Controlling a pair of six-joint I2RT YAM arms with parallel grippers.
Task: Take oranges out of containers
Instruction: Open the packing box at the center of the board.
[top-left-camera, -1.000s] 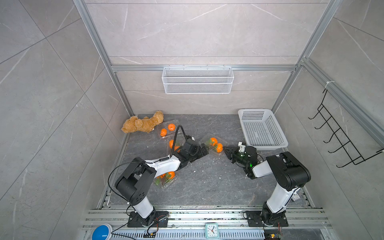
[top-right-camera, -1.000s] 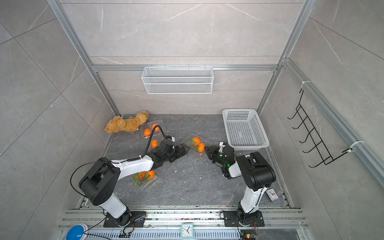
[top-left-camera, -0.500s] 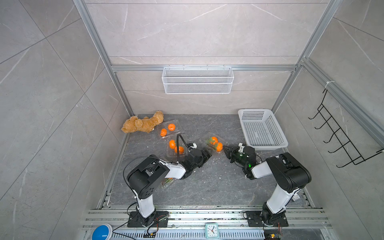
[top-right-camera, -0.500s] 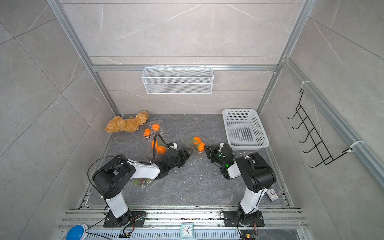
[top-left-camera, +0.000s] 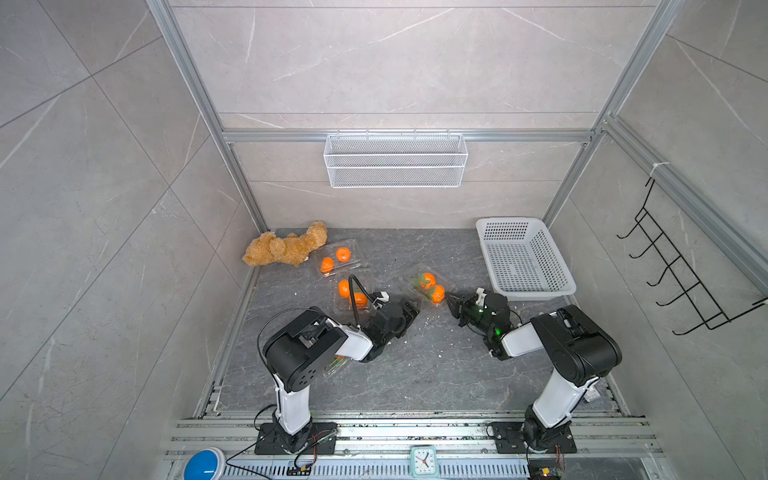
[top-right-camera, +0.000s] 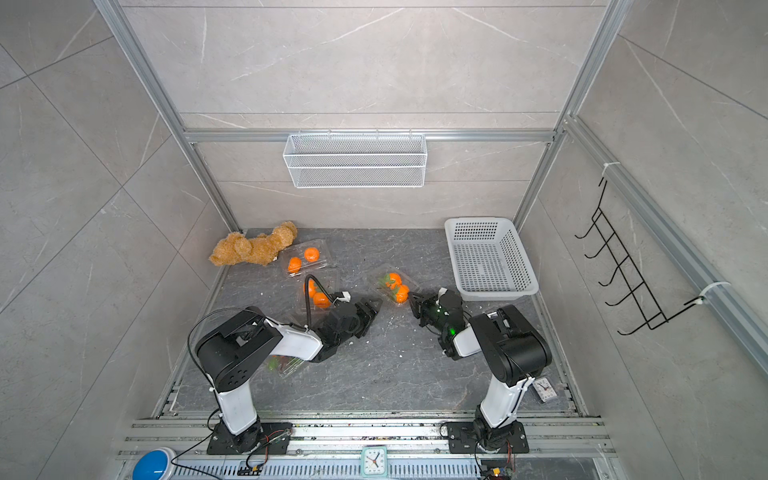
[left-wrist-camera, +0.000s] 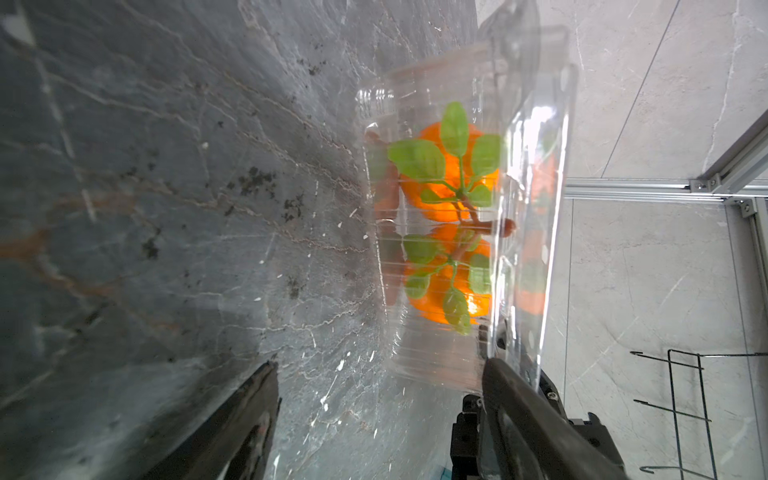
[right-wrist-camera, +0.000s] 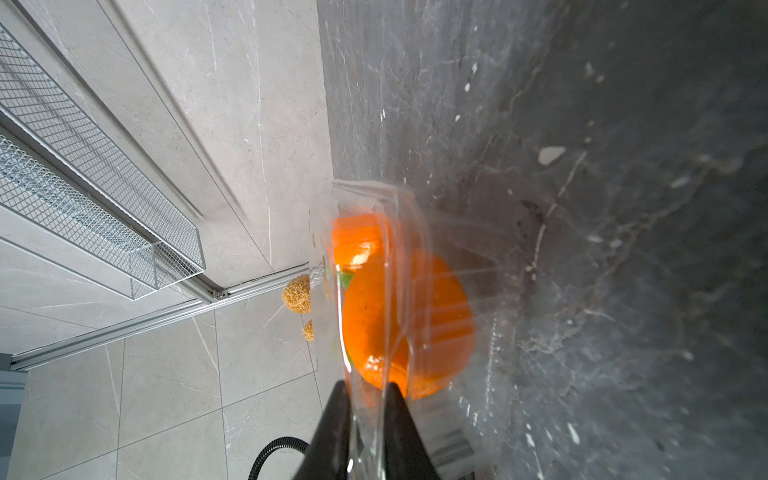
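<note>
Container (left-wrist-camera: 430, 361) stays pinched by right hand (right-wrist-camera: 365, 388) while left hand (top-left-camera: 411, 308) swings closer.

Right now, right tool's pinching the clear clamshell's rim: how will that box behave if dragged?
The clamshell looks thin and glossy, so it will probably flex, and may slip, where the right tool pinches it. The round oranges inside will likely roll and shift the load. It seems light, so it should slide rather than tip.
</note>
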